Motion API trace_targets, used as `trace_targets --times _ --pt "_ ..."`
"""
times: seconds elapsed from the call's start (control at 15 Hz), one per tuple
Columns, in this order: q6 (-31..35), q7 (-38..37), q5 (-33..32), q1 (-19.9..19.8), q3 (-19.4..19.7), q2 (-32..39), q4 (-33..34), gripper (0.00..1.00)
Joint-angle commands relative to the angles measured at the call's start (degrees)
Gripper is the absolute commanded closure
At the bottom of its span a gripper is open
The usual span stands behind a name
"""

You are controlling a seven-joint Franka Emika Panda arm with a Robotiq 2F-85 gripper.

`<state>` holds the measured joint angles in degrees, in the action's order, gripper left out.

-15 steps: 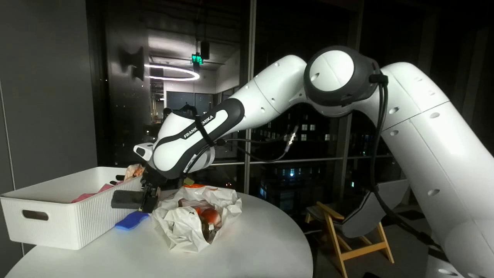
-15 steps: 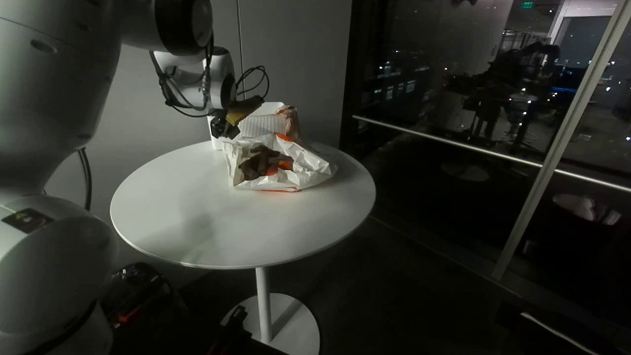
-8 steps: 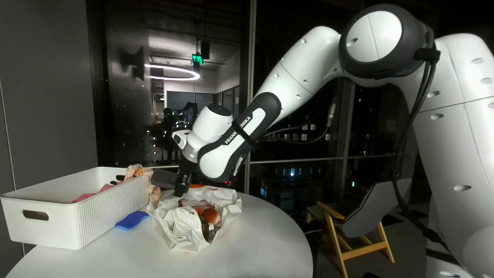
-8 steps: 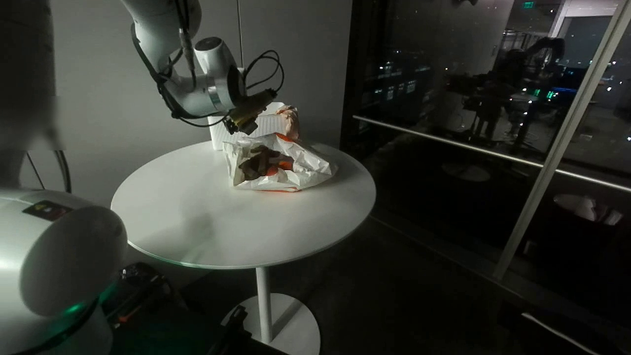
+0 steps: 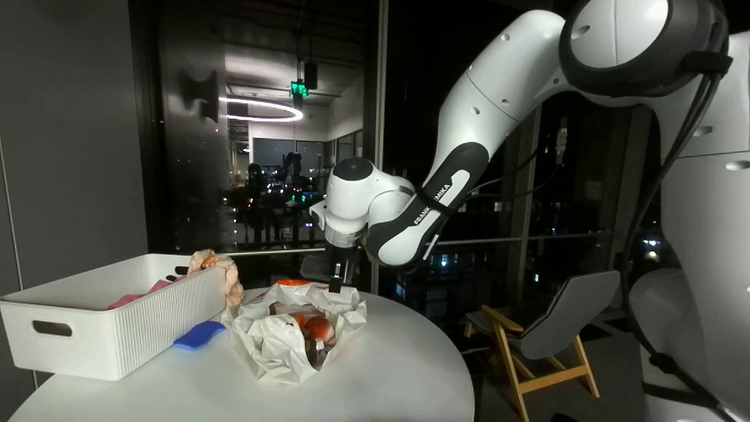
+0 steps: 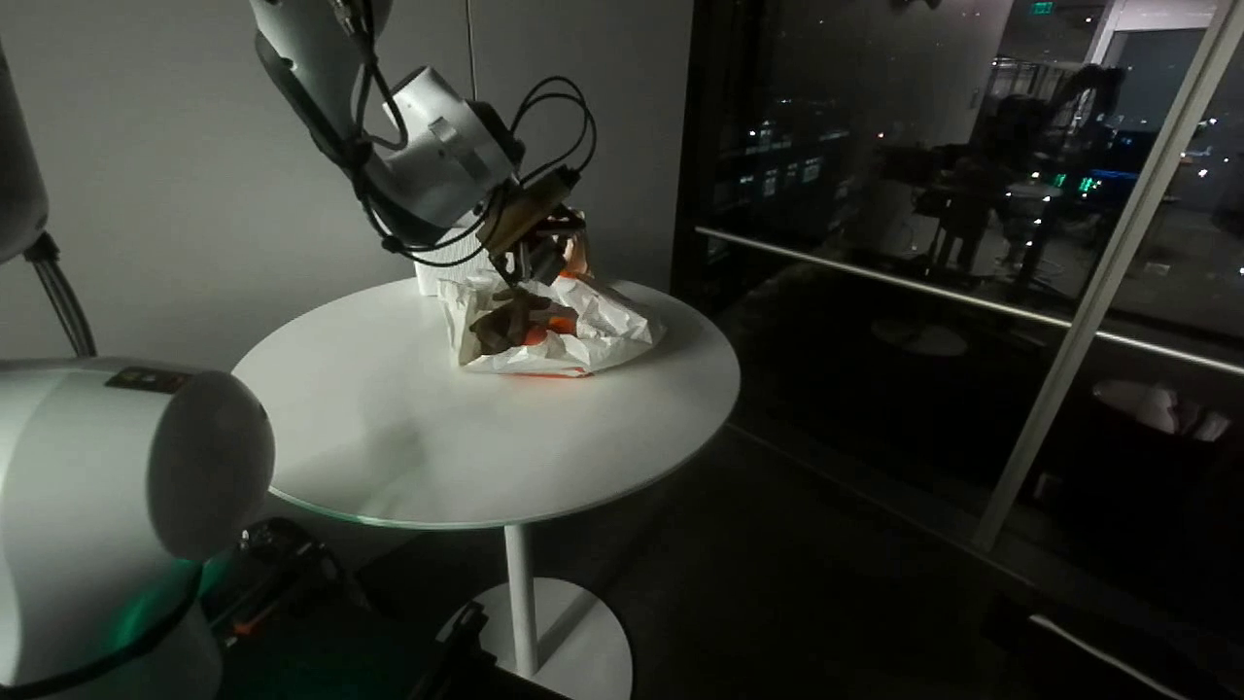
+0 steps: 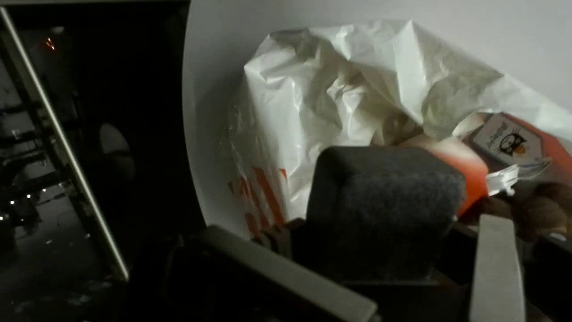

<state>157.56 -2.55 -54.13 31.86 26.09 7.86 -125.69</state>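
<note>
The gripper (image 5: pixel 336 282) has got a dark grey block (image 7: pixel 384 205) pinched, hanging above the crumpled white bag (image 5: pixel 275 346). Bag's sitting open on the round table (image 6: pixel 466 442), near a white bin (image 5: pixel 161 322).

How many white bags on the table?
1: the open, crumpled white bag, near the hand holding a dark block, beside the white bin. Others could be hidden inside bag or bin.

Amid the dimness a ring lamp (image 5: pixel 263 103) glares, the table (image 6: pixel 486 437) softly shadowed.
</note>
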Motion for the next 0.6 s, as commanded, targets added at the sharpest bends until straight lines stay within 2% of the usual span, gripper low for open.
trace_targets --times 0.0,0.07,0.33,0.53 --pt "-6.92 -2.27 -0.07 3.28 -2.50 5.44 2.51 0.63" --pt "-8.49 -2.26 -0.75 -5.61 -12.75 6.46 3.59 0.63" --pt "-13.58 -0.52 -1.09 -11.76 -21.78 12.63 8.77 0.63" --pt "-22.32 -3.95 -3.76 -13.00 -23.71 16.65 14.01 0.63"
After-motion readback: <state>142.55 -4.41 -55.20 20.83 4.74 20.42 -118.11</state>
